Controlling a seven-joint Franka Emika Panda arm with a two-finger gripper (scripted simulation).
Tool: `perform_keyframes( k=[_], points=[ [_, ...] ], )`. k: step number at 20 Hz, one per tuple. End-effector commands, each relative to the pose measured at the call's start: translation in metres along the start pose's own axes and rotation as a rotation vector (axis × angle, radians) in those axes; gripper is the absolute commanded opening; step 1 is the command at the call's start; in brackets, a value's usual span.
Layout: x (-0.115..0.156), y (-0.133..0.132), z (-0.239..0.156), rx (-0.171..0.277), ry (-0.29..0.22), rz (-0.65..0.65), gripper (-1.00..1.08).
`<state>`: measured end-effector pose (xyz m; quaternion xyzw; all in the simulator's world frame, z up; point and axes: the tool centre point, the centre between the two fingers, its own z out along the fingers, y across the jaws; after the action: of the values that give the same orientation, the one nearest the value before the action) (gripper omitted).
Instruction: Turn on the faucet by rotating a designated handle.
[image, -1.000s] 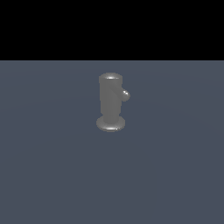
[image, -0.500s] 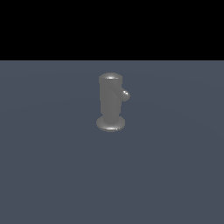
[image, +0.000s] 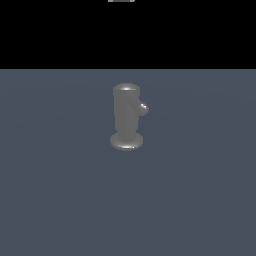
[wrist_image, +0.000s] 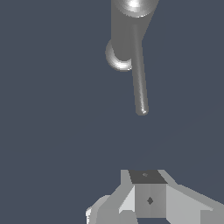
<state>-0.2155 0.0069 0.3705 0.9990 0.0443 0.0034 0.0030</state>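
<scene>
In the exterior view, only a sliver of a grey part (image: 121, 1) is seen at the upper edge, too little to be identified. The handle (image: 143, 108) is foreshortened there, so that only its rounded tip is shown. In the wrist view, the faucet (wrist_image: 127, 30) is cut off at the edge, and the gripper (wrist_image: 148, 199) is cropped, its fingertips being seen.

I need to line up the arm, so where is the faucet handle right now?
In the exterior view the handle sticks out near the top of the faucet, on that view's right. In the wrist view the gripper is well clear of its tip.
</scene>
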Motion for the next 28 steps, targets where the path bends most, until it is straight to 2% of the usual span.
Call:
perform_keyframes(
  k=[1,15,21,28],
  points=[
    [0.007,-0.001,0.021,0.001,0.000,-0.009,-1.00],
    [0.043,-0.008,0.120,0.005,-0.005,-0.053,-1.00],
    [0.052,-0.010,0.142,0.006,-0.006,-0.063,-1.00],
    [0.056,-0.011,0.150,0.006,-0.006,-0.067,-1.00]
  ],
)
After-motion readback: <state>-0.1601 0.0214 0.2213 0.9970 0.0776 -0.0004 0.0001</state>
